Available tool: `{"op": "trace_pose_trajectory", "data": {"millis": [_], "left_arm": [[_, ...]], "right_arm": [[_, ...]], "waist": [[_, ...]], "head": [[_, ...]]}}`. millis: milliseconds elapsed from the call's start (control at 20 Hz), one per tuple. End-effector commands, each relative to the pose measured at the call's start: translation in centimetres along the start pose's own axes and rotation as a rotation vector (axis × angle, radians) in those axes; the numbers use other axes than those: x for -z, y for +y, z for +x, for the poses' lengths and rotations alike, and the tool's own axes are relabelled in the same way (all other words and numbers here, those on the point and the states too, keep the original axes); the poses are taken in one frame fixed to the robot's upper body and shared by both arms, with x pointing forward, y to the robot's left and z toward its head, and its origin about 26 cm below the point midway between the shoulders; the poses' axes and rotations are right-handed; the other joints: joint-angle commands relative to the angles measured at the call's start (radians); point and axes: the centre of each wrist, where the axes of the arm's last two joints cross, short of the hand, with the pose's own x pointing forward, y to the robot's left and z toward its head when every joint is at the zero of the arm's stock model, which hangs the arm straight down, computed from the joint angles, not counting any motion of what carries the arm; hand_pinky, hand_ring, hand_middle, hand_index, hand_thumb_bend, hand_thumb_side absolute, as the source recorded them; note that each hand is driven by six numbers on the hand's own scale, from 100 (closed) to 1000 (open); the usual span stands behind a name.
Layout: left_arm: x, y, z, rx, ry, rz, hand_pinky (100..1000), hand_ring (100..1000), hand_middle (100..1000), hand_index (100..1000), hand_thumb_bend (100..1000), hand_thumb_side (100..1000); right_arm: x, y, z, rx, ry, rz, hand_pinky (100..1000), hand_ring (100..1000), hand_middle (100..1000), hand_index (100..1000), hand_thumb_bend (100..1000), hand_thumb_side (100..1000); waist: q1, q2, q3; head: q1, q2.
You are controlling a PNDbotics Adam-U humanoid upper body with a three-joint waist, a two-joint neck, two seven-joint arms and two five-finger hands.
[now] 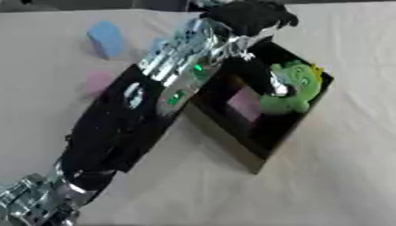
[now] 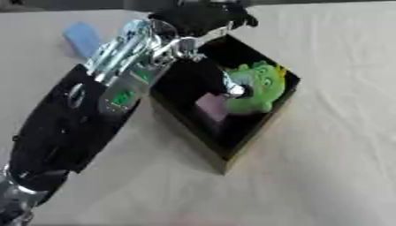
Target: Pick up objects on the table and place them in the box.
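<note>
We see our left hand (image 1: 251, 20) reaching over the far side of the black, square, open-topped box (image 1: 267, 145), which sits near the middle of the cloth-covered counter (image 1: 333, 185). One finger (image 1: 275, 84) points down into the box and touches the green plush toy (image 1: 298, 88) lying against its right wall; the hand is spread open. A pink block (image 1: 246, 105) lies on the box floor. A blue block (image 1: 106, 39) stands near the counter's far left corner.

One black box (image 1: 267, 145), right of centre. One green plush toy (image 1: 298, 86) and one pink block (image 1: 246, 105) inside. One blue block (image 1: 106, 39), upper left. One pink patch (image 1: 98, 80), left.
</note>
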Motion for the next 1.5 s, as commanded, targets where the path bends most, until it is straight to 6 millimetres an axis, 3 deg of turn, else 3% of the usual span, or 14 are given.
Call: {"op": "trace_pose_trajectory", "data": {"millis": [50,300,650,850,1500], "left_arm": [[-2.6,2.7,-2.3,-0.013,0.042,0.071,952,970,895,928,504,455],[-6.6,4.2,-7.7,-0.079,0.242,0.15,916,935,866,896,430,424],[-11.1,4.2,-14.2,-0.104,0.509,0.161,914,936,872,914,452,414],[-12.3,3.1,-16.5,-0.143,0.583,0.105,913,936,873,915,473,402],[-14.3,-1.5,-21.3,-0.226,0.702,-0.162,911,938,877,915,612,372]], "right_arm": [[0.5,-0.7,0.8,-0.031,-0.03,0.007,867,816,581,769,100,551],[0.5,-1.1,0.9,-0.051,-0.037,-0.004,867,816,581,768,100,550],[0.3,-1.2,0.9,-0.069,-0.043,-0.011,867,816,580,768,100,548],[0.2,-1.2,0.9,-0.072,-0.042,-0.009,868,816,579,768,100,548],[0.1,-1.1,0.8,-0.076,-0.037,-0.008,868,817,578,768,100,548]], "waist": [[-0.001,-0.037,0.004],[0.003,-0.032,0.016],[-0.002,-0.017,0.026],[-0.006,-0.01,0.028],[-0.004,-0.005,0.018]], "head": [[-0.013,0.0],[-0.038,0.005],[-0.057,-0.003],[-0.054,-0.004],[-0.04,-0.011]]}}
